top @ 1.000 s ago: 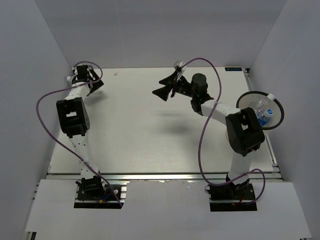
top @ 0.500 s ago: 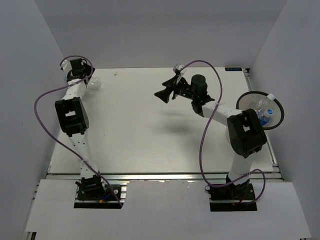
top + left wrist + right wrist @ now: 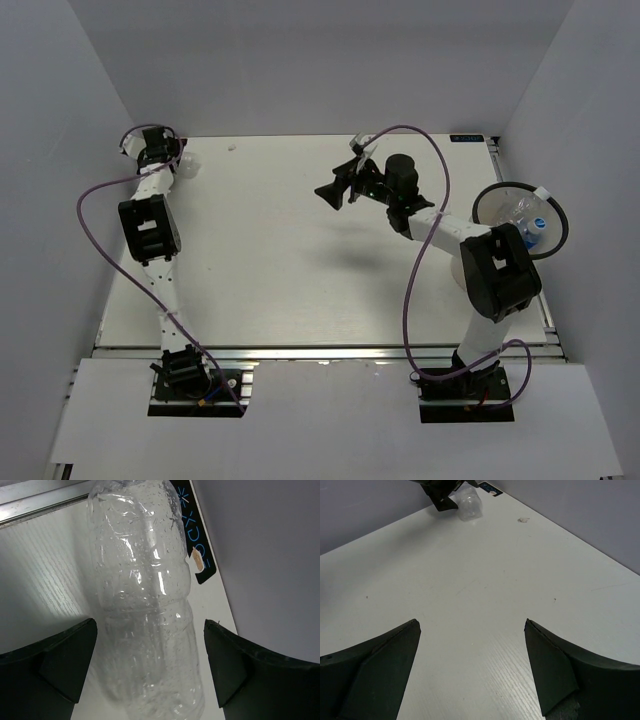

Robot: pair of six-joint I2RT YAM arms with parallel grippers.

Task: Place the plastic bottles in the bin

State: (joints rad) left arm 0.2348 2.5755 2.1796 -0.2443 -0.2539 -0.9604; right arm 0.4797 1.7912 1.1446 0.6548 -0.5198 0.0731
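While one clear, unlabelled plastic bottle (image 3: 145,605) lies at the far-left corner of the white worktop (image 3: 280,260), it is not yet gripped: the left gripper (image 3: 147,672) stands open around it, clear of its walls on both sides. At the right edge sits the round translucent white bin (image 3: 495,205) with a thin black rim, holding at least one clear bottle with a blue cap (image 3: 528,228); how many more lie inside cannot be told. The right gripper (image 3: 333,190) hangs over the far middle of the worktop, jaws wide and empty. No other bottle shows on the worktop, so the task looks nearly finished, with this corner bottle left to be clamped and carried across to the bin.
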